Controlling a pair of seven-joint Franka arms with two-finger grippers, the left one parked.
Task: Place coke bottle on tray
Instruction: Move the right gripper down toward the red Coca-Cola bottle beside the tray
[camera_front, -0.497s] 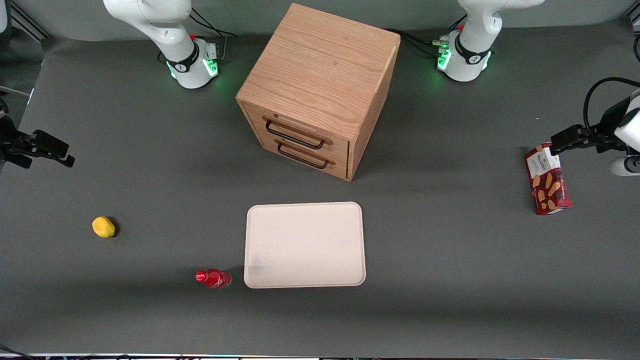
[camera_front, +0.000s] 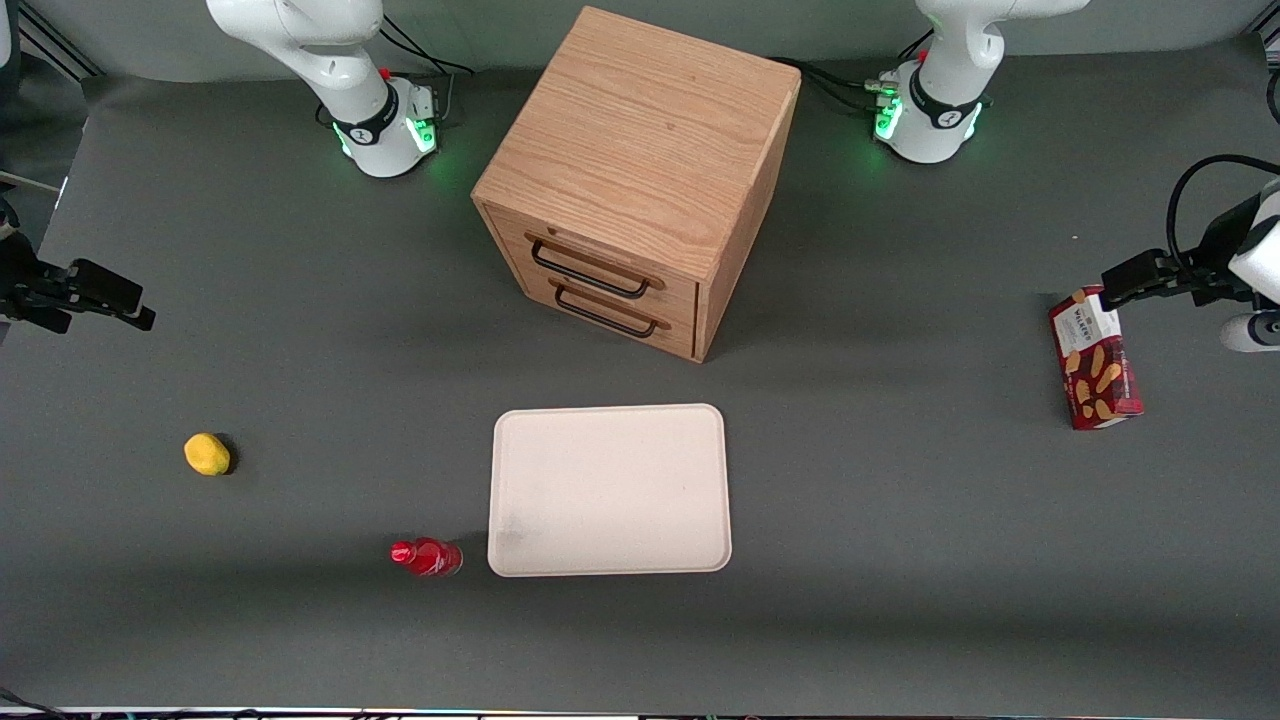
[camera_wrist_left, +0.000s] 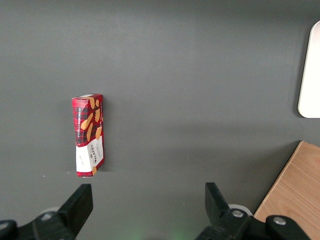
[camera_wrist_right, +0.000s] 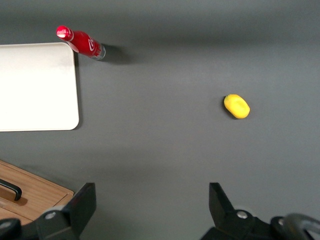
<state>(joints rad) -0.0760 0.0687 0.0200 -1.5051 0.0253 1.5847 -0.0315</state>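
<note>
The small red coke bottle (camera_front: 426, 556) stands on the dark table just beside the tray's near corner; it also shows in the right wrist view (camera_wrist_right: 81, 43). The pale cream tray (camera_front: 610, 490) lies flat in front of the wooden cabinet, with nothing on it; part of it shows in the right wrist view (camera_wrist_right: 35, 92). My right gripper (camera_front: 135, 318) hovers high at the working arm's end of the table, farther from the front camera than the bottle and well apart from it. It is open and empty, with bare table between its fingers (camera_wrist_right: 150, 200).
A wooden drawer cabinet (camera_front: 635, 180) with two black handles stands mid-table, farther from the camera than the tray. A yellow lemon-like lump (camera_front: 207, 454) lies toward the working arm's end. A red snack box (camera_front: 1095, 358) lies toward the parked arm's end.
My right gripper has shifted very slightly. The bottle, tray and other things have not moved.
</note>
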